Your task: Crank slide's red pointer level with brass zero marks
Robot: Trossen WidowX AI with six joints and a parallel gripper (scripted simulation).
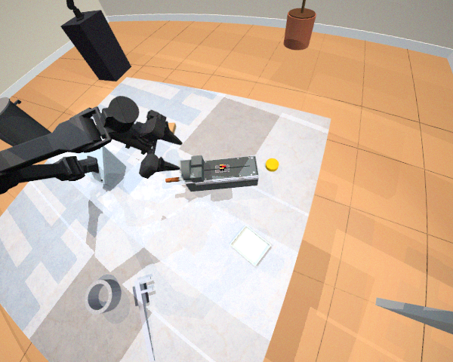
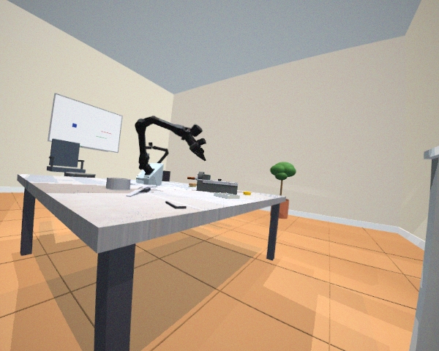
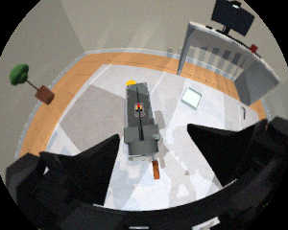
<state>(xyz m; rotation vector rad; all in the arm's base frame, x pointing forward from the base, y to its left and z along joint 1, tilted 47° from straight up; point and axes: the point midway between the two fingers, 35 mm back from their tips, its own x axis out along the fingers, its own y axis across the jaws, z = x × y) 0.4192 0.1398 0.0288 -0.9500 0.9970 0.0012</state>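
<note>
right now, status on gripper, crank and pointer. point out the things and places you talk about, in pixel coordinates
gripper point(image 1: 170, 155) point(image 2: 202, 159) point(image 3: 154, 132) open and empty, above crank handle point(image 1: 172, 179) point(image 2: 191, 178) point(image 3: 156, 170); pointer point(image 1: 222, 167) point(image 3: 138, 107) near marks, exact level unclear; nothing blocking handle

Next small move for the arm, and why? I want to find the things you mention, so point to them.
Probably hold clear and check the pointer up close: the gripper point(image 1: 171, 154) point(image 2: 203, 159) point(image 3: 154, 132) is open, raised off the orange handle point(image 1: 172, 179) point(image 2: 191, 178) point(image 3: 156, 170), and the red pointer point(image 1: 223, 167) point(image 3: 138, 106) looks near the brass marks, though exact alignment is too small to judge.

– Where does each camera look from?
– One high above, angled down at the table point(image 1: 281, 280) point(image 2: 181, 219) point(image 3: 221, 96); one low, near a table corner; one close behind the gripper's fingers point(image 1: 178, 155) point(image 2: 204, 159), facing forward.
– Shared?
– All show the machine point(image 1: 226, 173) point(image 2: 216, 186) point(image 3: 141, 120).
</note>
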